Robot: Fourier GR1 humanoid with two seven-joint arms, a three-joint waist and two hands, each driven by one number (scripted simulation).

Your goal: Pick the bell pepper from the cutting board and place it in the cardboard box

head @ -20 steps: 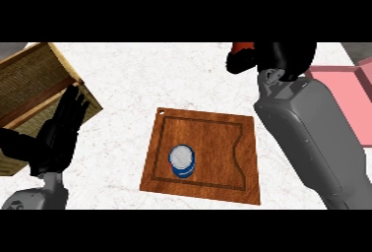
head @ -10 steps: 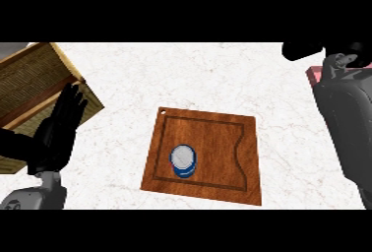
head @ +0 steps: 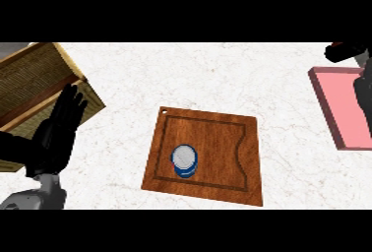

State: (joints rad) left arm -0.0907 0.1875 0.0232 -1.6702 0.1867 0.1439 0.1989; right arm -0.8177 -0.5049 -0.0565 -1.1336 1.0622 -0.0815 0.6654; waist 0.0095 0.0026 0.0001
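The wooden cutting board lies mid-counter and bears only a blue and white can. The cardboard box stands at the far left, its flap open. My left hand rests open beside the box, fingers up. Only part of my right hand shows, at the upper right edge above the pink tray. It is curled, with a red sliver of the bell pepper at its left side. The rest of the pepper is hidden.
A pink tray lies along the right edge, partly covered by my grey right forearm. White marble counter stretches between the box, the board and the tray.
My right arm has swung from above the board's far side to the right edge, taking the red thing with it. The left hand, board and can have stayed put.
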